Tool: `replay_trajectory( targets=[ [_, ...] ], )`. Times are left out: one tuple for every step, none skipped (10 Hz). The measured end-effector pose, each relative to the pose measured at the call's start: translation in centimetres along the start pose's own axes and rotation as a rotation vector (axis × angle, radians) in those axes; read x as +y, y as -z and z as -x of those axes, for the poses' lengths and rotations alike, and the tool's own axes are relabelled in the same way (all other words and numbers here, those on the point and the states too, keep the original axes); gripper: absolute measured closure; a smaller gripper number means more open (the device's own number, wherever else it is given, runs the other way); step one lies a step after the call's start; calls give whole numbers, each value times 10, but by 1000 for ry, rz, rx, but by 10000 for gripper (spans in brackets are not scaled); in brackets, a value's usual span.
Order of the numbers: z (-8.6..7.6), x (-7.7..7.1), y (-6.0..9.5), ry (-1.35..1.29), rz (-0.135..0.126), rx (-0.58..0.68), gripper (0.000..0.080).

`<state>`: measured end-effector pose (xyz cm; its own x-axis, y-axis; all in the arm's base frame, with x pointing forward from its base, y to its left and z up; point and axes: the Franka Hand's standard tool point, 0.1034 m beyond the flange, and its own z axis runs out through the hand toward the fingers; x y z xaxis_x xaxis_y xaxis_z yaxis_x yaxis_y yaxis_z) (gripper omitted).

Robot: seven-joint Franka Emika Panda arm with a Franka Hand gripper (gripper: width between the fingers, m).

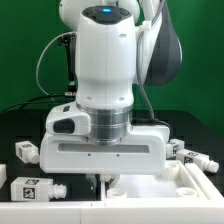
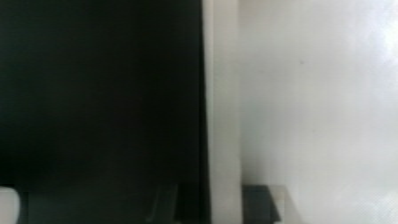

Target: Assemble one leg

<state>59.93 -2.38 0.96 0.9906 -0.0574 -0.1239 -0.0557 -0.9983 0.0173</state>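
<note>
Legs lie on both flanks of the arm, and none that you can see is in the gripper (image 1: 103, 178). The hand hangs low over the edge of the white slab (image 1: 165, 192), and its fingertips show just below its body in the exterior view. The wrist view gives a blurred white face of the slab (image 2: 311, 110) meeting the dark table (image 2: 89, 100) along a straight edge, with a fingertip on either side of it. You cannot tell how far the jaws are parted or closed, nor whether they pinch that edge.

The nearer leg (image 1: 30, 188) sits on the exterior view's left, near the hand but apart from it, tag toward the camera. Its long axis seems to run across the view, peg end turned toward the gripper. The farther leg (image 1: 24, 152) lies just behind it on the same side. A third leg (image 1: 176, 148) and a fourth leg (image 1: 203, 161) rest on the exterior view's right, beside the slab.

I judge the nearer leg your handier pick: open the jaws, rise clear of the slab, travel toward the exterior view's left, and set the fingers across the leg's short width.
</note>
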Motion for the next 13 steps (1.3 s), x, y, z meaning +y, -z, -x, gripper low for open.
replay_trajectory(
  targets=[
    [0,-2,0,6,0,0,745],
    [0,-1,0,7,-1,0,744],
    [0,-2,0,8,-1,0,744],
    [0,-2,1,9,-1,1,580],
    [5,-6,13,20,-2,6,396],
    [14,-6,26,33,-5,1,261],
    [27,-7,43,42,-8,0,261],
    [38,-11,57,49,-12,-5,173],
    [45,-22,67,66,-11,5,157],
    [49,-34,69,87,-12,11,157],
    [49,-30,65,85,-16,6,157],
    [49,-28,64,82,-14,4,151],
    [49,-29,64,84,-14,3,151]
  ],
)
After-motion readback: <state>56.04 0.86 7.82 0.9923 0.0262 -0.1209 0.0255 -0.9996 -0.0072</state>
